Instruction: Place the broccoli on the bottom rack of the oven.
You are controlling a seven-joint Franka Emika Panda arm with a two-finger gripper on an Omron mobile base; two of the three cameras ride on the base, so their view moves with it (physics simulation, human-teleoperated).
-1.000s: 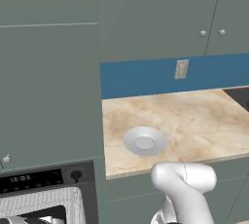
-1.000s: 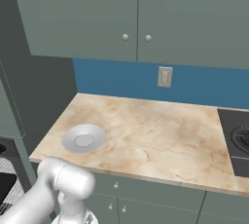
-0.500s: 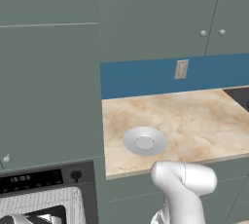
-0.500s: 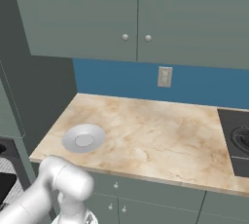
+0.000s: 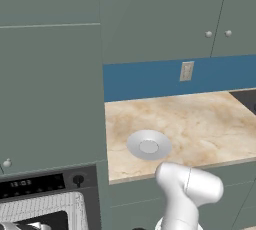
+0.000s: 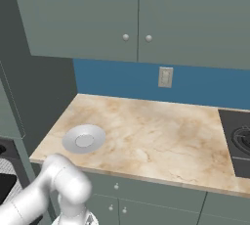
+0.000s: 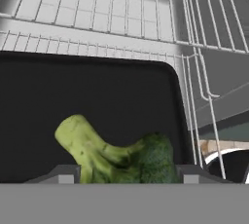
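Between pincer (image 7: 127,174) fingertips, broccoli (image 7: 116,155)

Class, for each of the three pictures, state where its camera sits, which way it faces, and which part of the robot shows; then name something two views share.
Left base view: behind the arm's left, facing the counter and oven; white arm at lower right.
Right base view: behind its right, facing the same counter; arm at lower left.
Hand view: on the hand, looking along the gripper at broccoli between its fingertips, over a wire rack.
Both base views share the grey plate and wall outlet.
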